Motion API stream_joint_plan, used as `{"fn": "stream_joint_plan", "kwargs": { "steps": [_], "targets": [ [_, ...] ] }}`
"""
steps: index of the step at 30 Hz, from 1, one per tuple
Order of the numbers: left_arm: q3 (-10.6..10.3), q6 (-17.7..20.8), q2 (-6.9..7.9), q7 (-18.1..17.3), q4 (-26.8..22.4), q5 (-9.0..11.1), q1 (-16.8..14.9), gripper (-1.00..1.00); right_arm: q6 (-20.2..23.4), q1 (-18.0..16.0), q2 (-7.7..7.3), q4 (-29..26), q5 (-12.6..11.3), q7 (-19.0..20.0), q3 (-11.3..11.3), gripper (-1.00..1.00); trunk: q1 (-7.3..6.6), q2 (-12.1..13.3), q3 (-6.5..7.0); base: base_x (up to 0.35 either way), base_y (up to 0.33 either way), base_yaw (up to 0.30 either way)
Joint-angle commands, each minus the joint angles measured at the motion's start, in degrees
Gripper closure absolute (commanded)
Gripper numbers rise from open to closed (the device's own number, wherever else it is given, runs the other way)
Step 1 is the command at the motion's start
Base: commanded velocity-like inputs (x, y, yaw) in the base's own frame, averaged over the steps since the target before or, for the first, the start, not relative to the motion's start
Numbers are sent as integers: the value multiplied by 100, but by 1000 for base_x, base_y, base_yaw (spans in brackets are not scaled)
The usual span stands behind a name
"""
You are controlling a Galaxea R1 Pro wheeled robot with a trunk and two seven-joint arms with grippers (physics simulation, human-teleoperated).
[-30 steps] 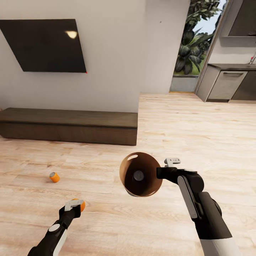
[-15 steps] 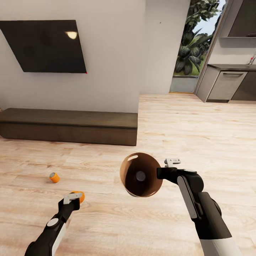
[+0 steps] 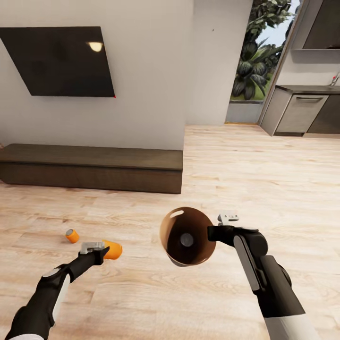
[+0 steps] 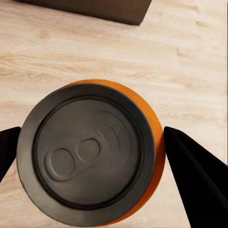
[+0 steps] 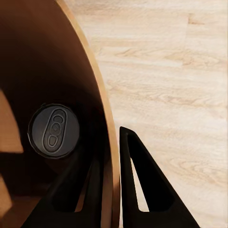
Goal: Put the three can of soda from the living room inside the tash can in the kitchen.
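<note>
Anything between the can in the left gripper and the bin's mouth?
Nothing visible: only open floor lies between the held can in the left gripper and the bin, clamped by the right gripper.

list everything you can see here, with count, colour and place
soda cans: three, two orange and one showing a grey top; one on the floor, one in the left gripper, one inside the bin
trash can: one, brown inside, held by its rim, above the floor
television: one, black, on the wall
low cabinet: one, dark brown, against the wall
kitchen cabinets: grey, far right
plants: green, beyond the doorway
floor: light wood
left gripper: black, shut on a can
right gripper: black, clamped on the bin's rim
</note>
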Motion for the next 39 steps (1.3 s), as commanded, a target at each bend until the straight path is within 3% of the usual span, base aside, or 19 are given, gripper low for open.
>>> {"fn": "stream_joint_plan", "kwargs": {
  "steps": [1, 3, 6, 7, 14, 21, 22, 26, 32, 39],
  "targets": [
    [101, 193, 12, -171, -189, -8, 1, 100, -4, -2, 1, 11, -121, 24, 2, 100, 0, 0, 0, 0, 0, 0],
    [228, 706, 25, -557, -627, -9, 1, 100, -10, -2, 1, 80, -119, 18, 2, 100, 0, 0, 0, 0, 0, 0],
    [265, 1003, 29, -777, -890, -4, 1, 100, -16, -2, 1, 195, -119, 17, 2, 100, 0, 0, 0, 0, 0, 0],
    [282, 1313, 31, -956, -1078, 9, 1, 100, -30, -2, 1, 417, -118, 15, 7, 100, 0, 0, 0, 0, 0, 0],
    [283, 1653, 19, -1604, -1183, 170, 1, 100, -246, -2, 25, 945, 24, 9, 33, 100, 0, 0, 0, 0, 0, 0],
    [290, 1959, 18, -1801, -1361, 402, 1, 100, -619, -10, 113, 1502, 256, 8, 45, 100, 0, 0, 0, 0, 0, 0],
    [291, 1994, 17, -1821, -1385, 499, 1, 100, -653, -14, 150, 1631, 281, 8, 200, 100, 0, 0, 0, 0, 0, 0],
    [285, 2114, 22, -1971, -1395, 659, 1, 100, -703, -39, 162, 1798, 289, 8, 360, 100, 0, 0, 0, 0, 0, 0],
    [290, 2596, 22, -2694, -1404, 754, 1, 100, -946, -132, 177, 2152, 290, 8, 434, 100, 0, 0, 0, 0, 0, 0],
    [286, 2682, 16, -2903, -1399, 878, 1, 100, -982, -177, 204, 2296, 294, 8, 448, 100, 0, 0, 0, 0, 0, 0]
  ]
}}
